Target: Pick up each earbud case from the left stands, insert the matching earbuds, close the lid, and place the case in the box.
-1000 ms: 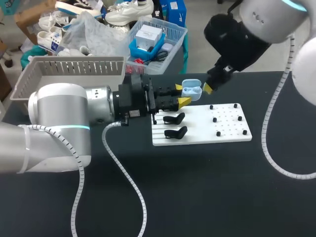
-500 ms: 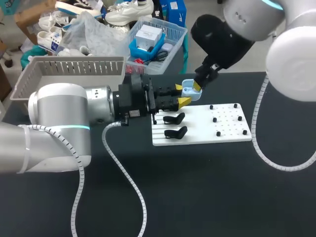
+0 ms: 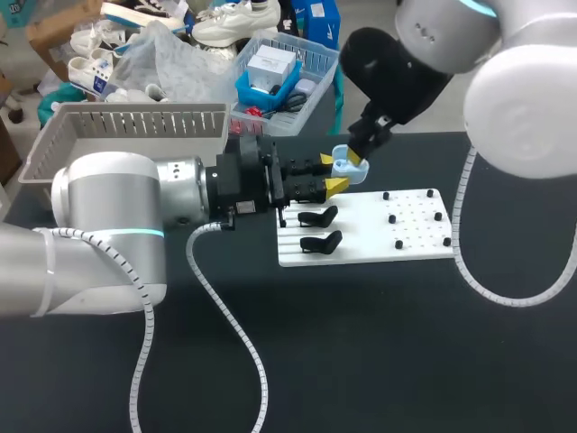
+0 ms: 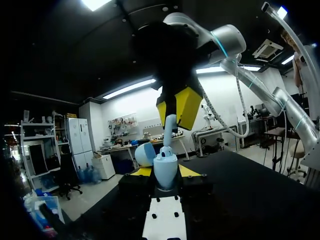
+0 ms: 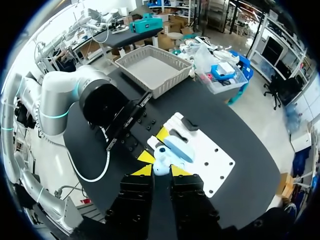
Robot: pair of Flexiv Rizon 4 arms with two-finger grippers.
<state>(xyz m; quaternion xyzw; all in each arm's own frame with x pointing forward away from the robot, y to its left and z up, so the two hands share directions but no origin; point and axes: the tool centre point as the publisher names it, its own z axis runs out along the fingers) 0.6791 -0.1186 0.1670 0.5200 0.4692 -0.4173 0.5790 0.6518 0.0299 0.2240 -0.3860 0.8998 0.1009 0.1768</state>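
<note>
Over the black table [image 3: 361,343], left gripper [image 3: 332,173] clamps the open pale-blue plastic earbud case [image 3: 343,166] steady so right gripper [image 3: 356,155], pinching a pale-blue earbud [image 4: 170,125], can seat it.

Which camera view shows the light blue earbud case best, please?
The left wrist view: the earbud case sits close up between the fingers of the left gripper, lid open, under the right gripper with an earbud. The right wrist view shows it from above; the head view, small and partly hidden.
</note>
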